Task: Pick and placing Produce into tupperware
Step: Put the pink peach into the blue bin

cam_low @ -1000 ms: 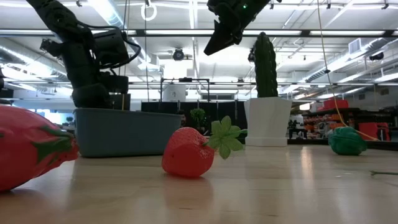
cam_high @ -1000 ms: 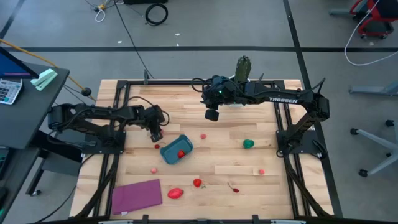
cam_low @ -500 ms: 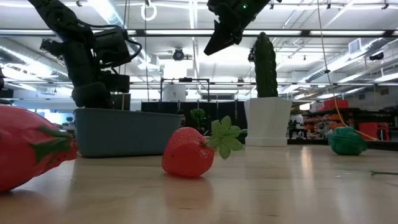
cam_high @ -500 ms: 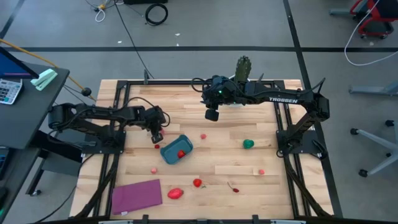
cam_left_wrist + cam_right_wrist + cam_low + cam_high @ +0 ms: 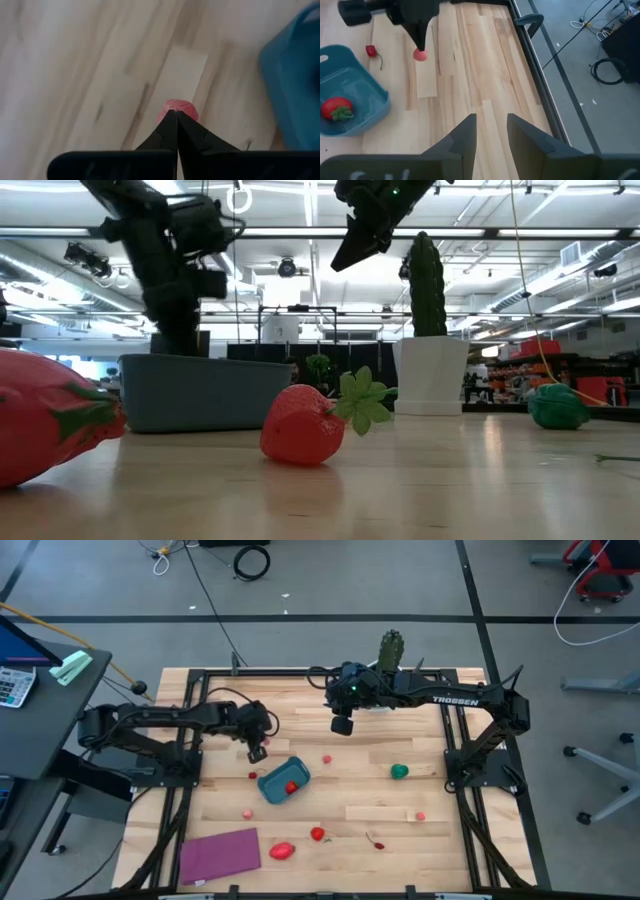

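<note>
The teal tupperware (image 5: pixel 283 781) stands left of the table's middle with a red strawberry (image 5: pixel 337 110) in it. Just beyond its far left corner, my left gripper (image 5: pixel 257 752) is shut on a small pink round piece of produce (image 5: pixel 420 54). A red cherry (image 5: pixel 371 50) lies on the wood beside it. My right gripper (image 5: pixel 341 725) hangs open, high over the far middle of the table, with nothing between its fingers (image 5: pixel 465 131). My left gripper pinches the small pink round piece (image 5: pixel 177 106) at the very ends of its two fingers. The fingers point down from above. The piece sits below the tips (image 5: pixel 419 44); how far it is off the wood I cannot tell.
Loose produce lies about: a green piece (image 5: pixel 400 772), a strawberry (image 5: pixel 317 834), a large red fruit (image 5: pixel 282 851) and small pink and red ones (image 5: pixel 246 813) (image 5: pixel 420 816) (image 5: pixel 326 759). A purple mat (image 5: pixel 219 854) lies near left. A potted cactus (image 5: pixel 390 648) stands at the far edge.
My left gripper has shut on the pink round piece, then risen and moved slightly toward the table's far right. My right arm has kept still.
</note>
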